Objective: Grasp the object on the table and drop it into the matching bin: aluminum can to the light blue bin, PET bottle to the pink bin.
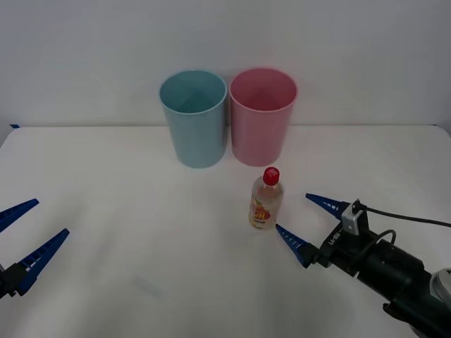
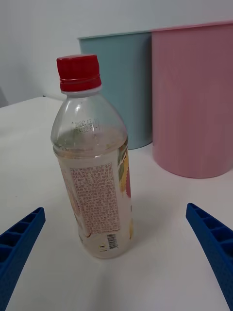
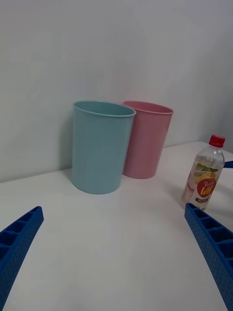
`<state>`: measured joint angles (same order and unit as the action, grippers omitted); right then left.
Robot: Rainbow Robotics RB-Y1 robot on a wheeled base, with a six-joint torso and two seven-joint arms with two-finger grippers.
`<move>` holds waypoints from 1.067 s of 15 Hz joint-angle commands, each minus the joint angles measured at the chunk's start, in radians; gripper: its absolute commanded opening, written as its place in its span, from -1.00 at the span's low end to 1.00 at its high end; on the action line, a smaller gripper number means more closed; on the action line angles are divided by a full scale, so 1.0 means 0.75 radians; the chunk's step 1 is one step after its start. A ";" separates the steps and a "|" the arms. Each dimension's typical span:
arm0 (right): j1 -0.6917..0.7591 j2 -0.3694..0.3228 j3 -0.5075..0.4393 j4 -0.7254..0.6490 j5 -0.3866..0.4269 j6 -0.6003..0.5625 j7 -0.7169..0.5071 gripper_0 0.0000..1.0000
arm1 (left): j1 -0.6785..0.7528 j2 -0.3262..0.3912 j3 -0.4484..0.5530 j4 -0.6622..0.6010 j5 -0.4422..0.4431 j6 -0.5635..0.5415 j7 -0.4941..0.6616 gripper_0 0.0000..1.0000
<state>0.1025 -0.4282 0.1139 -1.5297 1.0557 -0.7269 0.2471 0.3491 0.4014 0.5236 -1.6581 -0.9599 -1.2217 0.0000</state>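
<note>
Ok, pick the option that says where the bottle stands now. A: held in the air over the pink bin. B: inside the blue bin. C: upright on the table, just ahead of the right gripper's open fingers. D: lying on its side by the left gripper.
C: the bottle stands upright on the table, just ahead of the open right gripper and in front of the pink bin.
</note>
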 commanded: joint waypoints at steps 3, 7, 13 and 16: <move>-0.104 0.033 0.053 0.121 0.014 0.010 0.031 1.00 | 0.000 0.000 0.000 0.000 0.000 0.000 0.000 1.00; -0.178 0.109 0.061 0.193 0.059 0.020 0.047 1.00 | 0.000 0.000 0.000 0.000 0.000 0.000 0.000 1.00; -0.227 0.121 0.145 0.205 0.065 0.131 0.049 1.00 | 0.000 0.000 0.000 0.000 0.000 0.000 0.000 1.00; -0.243 0.129 0.169 0.205 0.065 0.161 0.049 1.00 | 0.000 0.000 0.000 0.000 0.000 0.000 0.000 1.00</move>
<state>-0.0765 -0.3327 0.2366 -1.3759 1.1043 -0.6104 0.2839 0.3491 0.4014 0.5236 -1.6581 -0.9599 -1.2217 0.0000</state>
